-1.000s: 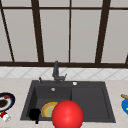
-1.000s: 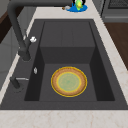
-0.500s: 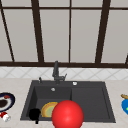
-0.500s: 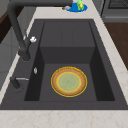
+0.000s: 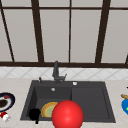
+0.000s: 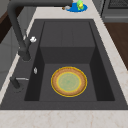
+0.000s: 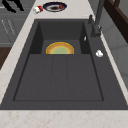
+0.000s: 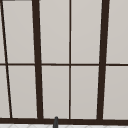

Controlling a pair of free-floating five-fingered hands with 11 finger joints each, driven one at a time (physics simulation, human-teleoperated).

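- Left hand (image 5: 34, 114), black, hangs at the front left corner of the dark sunken sink (image 5: 105, 100). The right side view shows it as dark streaks (image 7: 12, 5) off the counter's front edge. Cannot tell whether its fingers are spread or curled.
- Small red-and-white cylinder (image 5: 5, 116) lies on the counter, left of the fingers and apart from them.
- Round yellow-rimmed plate (image 6: 69, 81) lies flat on the basin floor, right of the fingers.
- Glossy red ball (image 5: 67, 114) shows further right, overlapping the plate in the front view.

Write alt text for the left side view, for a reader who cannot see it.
A round plate with an orange-brown rim and green centre lies flat in the deep basin of a dark sink. A dark faucet stands at its left, and a blue dish sits on the far counter.
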